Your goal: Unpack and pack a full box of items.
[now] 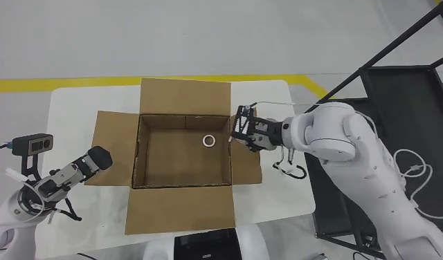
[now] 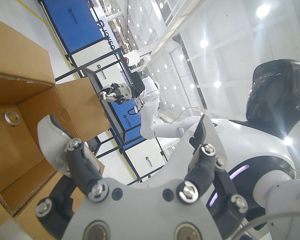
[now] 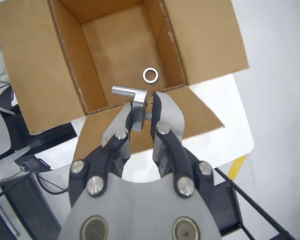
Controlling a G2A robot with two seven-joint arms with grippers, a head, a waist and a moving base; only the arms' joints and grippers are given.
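Box (image 1: 173, 166) sits open on the bench (image 1: 69, 104), flaps spread, and we've got the right gripper (image 3: 143, 99) at its rim, clamped tight on a metal block (image 3: 139, 111) with a short rod sticking out. From above, that block is hard to make out. Just beyond the gripper, a metal ring (image 3: 150, 75) lies on the box floor. Left gripper (image 2: 125, 126) hangs outside the opposite wall, jaws spread wide, holding nothing.
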